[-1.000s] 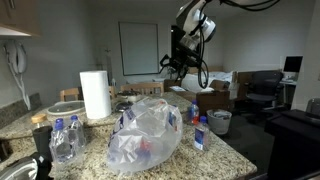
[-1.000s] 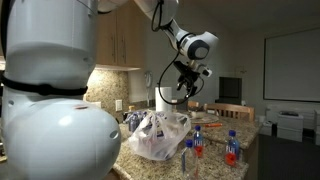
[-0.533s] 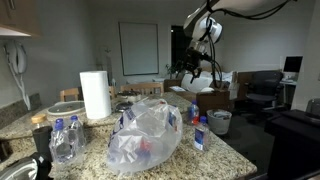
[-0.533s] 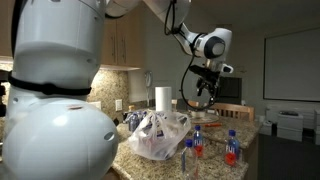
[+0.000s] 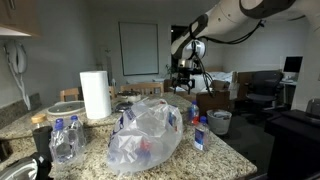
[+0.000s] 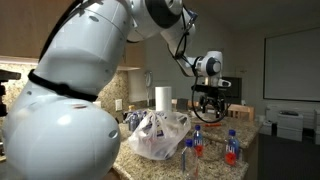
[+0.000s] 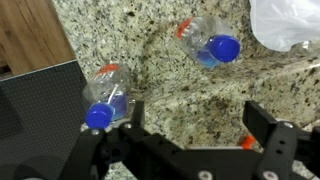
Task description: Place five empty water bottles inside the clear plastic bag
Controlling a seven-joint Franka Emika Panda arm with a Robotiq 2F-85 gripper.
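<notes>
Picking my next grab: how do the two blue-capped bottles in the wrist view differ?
The edge-side bottle stands by the counter's edge; the bag-side bottle stands close to the clear bag. The edge-side bottle's cap is right by one finger of the open hand; the bag-side bottle is farther off, above the gap. Both are clear, blue-capped, red-banded and ungrasped.

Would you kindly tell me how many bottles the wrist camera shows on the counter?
2. The left bottle sits by the counter's edge; the upper bottle sits near the plastic bag. Others may be hidden outside this view.
</notes>
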